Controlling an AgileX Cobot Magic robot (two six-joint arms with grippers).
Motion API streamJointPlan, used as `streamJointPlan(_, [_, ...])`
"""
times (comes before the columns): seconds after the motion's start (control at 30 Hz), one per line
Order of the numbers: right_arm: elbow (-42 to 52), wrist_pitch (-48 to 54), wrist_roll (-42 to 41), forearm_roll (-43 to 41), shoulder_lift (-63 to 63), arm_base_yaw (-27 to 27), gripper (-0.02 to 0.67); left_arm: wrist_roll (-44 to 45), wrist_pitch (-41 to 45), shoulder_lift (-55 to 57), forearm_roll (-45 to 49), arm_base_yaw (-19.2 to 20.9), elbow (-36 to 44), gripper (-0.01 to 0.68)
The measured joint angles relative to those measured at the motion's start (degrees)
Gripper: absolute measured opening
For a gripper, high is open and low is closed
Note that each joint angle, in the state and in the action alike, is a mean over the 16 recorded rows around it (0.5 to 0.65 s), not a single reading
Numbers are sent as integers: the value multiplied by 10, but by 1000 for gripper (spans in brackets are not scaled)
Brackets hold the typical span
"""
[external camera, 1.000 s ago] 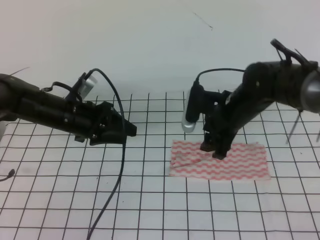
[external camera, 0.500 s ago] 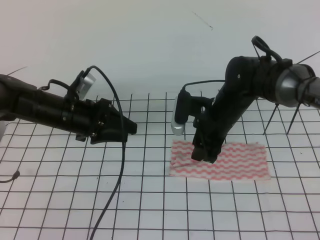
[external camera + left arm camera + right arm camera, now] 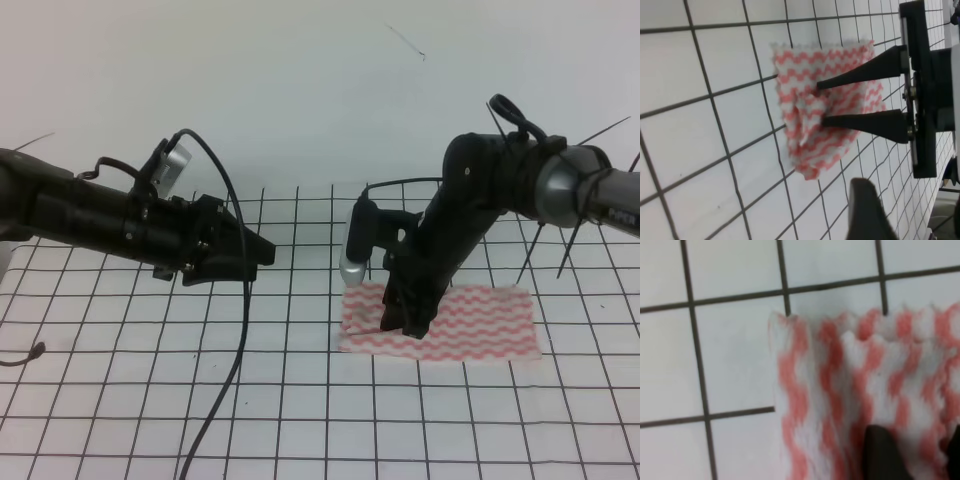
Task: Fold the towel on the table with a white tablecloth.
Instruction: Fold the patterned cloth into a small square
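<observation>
The towel [image 3: 470,320], pink-red and white zigzag, lies flat right of centre on the table with a white tablecloth [image 3: 300,400]. My right gripper [image 3: 400,328] points down onto the towel's left part. It is open, and the left wrist view shows its two fingertips [image 3: 819,102] resting on the towel [image 3: 805,85] with a raised wrinkle between them. In the right wrist view one dark finger [image 3: 880,450] presses the towel [image 3: 810,390] close to its corner. My left gripper [image 3: 265,253] hovers left of the towel, apart from it, looking shut and empty.
A black cable [image 3: 235,350] hangs from the left arm down to the front edge. Another cable end [image 3: 20,355] lies at the far left. Thin dark rods [image 3: 575,245] stand behind the right arm. A pale wall rises behind the table.
The right gripper has moved left across the towel, from its middle to its left part, and come down onto the cloth. The left arm has barely moved.
</observation>
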Motion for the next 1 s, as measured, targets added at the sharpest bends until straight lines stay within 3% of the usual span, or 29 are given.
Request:
streamJointPlan(0.5, [-25, -5, -1, 1, 5, 1, 22, 2, 1, 0, 0, 0, 0, 345])
streamJointPlan(0.8, [-45, -14, -4, -10, 11, 1, 3, 4, 2, 0, 0, 0, 0, 345])
streamJointPlan(1.0, [-45, -25, -9, -17, 17, 1, 27, 5, 3, 0, 0, 0, 0, 345])
